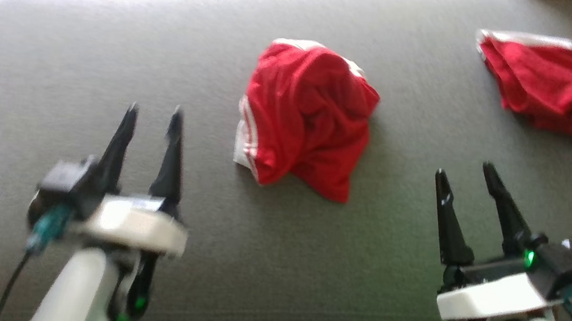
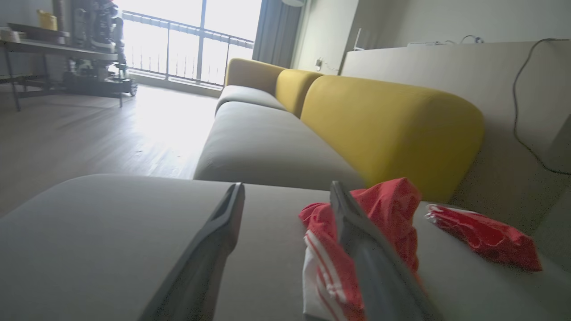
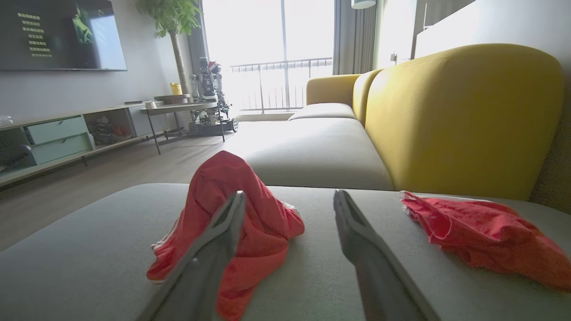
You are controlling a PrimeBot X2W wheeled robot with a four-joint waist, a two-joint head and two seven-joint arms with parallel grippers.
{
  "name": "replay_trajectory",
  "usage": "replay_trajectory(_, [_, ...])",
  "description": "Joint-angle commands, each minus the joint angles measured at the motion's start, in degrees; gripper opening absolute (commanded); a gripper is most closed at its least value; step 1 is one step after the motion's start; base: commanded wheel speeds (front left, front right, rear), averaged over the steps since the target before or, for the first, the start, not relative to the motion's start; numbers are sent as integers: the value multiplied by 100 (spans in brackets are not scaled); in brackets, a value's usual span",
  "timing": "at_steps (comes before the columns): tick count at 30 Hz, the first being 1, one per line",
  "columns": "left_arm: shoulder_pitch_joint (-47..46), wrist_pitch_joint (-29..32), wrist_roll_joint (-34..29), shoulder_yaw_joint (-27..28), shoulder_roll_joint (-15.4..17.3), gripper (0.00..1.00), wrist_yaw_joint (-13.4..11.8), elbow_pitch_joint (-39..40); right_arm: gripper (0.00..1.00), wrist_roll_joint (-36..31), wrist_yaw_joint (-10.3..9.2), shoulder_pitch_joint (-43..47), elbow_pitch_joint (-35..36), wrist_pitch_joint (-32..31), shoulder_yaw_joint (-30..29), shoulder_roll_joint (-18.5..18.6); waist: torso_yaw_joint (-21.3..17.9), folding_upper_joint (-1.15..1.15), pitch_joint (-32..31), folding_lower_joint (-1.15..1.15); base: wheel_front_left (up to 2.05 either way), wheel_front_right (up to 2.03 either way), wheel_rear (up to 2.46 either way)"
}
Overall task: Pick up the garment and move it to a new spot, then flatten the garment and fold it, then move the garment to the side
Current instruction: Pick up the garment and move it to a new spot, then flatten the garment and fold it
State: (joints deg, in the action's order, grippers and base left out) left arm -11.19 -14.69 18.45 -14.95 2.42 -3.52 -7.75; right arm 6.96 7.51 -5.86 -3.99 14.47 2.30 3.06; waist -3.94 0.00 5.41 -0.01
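Garment (image 1: 306, 118) crumpled on cushion (image 1: 80, 70) (second red piece (image 1: 551, 88) far right). Left gripper (image 1: 154, 108), right gripper (image 1: 464, 170) both spread, empty. Flattening seems next: pinch opposite edges.

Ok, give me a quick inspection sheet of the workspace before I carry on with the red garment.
Surface: grey fabric sofa seat, smooth.
Job's things: bright red jersey garment with white striped trim, crumpled in a heap mid-seat, not flattened, not held.
Clutter: second red cloth with a white edge, lying apart at the far right.
Grippers: left gripper open and empty, short of the heap; right gripper open and empty.
Cables: thin dark cable hanging down the pale wall behind the seat.
Surroundings: yellow sofa backrest, wooden floor, wall television, bright window.
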Motion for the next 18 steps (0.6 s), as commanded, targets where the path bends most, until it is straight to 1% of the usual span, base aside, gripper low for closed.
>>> replay_trajectory(1, [101,-30,-177,313,79,100,-41,369,100,-53,-2,-2,161,52,102,-18,303,0,-315,1,0,0,0])
replay_trajectory(3, [444,-30,-347,480,80,100,-67,606,100,-74,-2,112,137,52,89,-18,395,0,-434,1,0,0,0])
replay_trajectory(6, [847,-30,-744,582,113,100,-34,904,100,-89,-2,256,139,52,24,-18,526,0,-557,1,0,0,0])
replay_trajectory(8, [1106,-30,-765,708,93,100,-63,1018,100,-108,-2,323,120,52,24,-18,571,0,-630,1,0,0,0])
replay_trajectory(11, [1409,-30,-941,795,78,100,-70,1077,100,-136,-2,405,75,52,25,-18,603,0,-735,1,0,0,0])
replay_trajectory(13, [1599,-30,-944,829,66,100,-80,1072,100,-143,-2,480,46,52,-28,-18,621,0,-813,1,0,0,0])
replay_trajectory(18, [1912,-30,-1144,798,56,100,-80,1042,100,-120,-2,678,-73,52,-57,-18,640,0,-947,1,0,0,0])
